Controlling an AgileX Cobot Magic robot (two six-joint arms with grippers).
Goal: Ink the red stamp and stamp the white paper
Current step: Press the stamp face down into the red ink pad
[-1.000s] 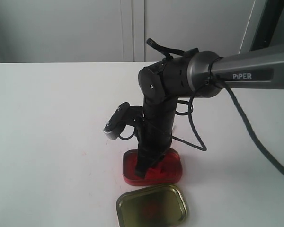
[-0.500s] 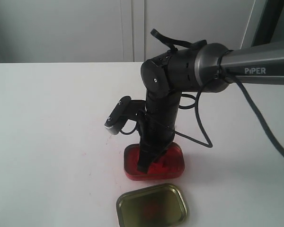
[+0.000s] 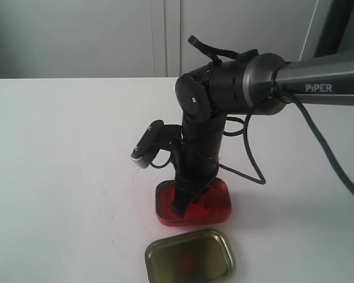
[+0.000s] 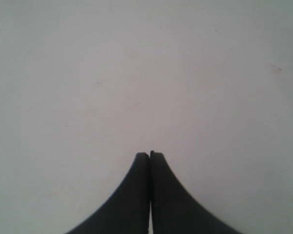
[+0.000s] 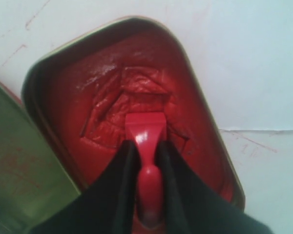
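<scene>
1. Right wrist view is showing the right tool (image 5: 146,146) clamping the red stamp (image 5: 145,127) by its knob handle, one jaw on either side.
2. The stamp's square base seems to be pressing into the creased red paste near the middle of the open ink tin (image 5: 63,112).
3. The gold lid (image 3: 190,254) is lying inside-up on the surface (image 3: 65,147), just beside the tin.
4. The left tool (image 4: 150,157) is hanging over bare surface, its jaws together and holding nothing.
5. Inking is the step in hand, I'd say; printing is not yet done.
6. I am not managing to pick out the white paper for certain. A faint straight edge beside the tin may be it.
7. The next move is calling for a straight lift on a firm grip, then setting the base flat on the paper.
</scene>
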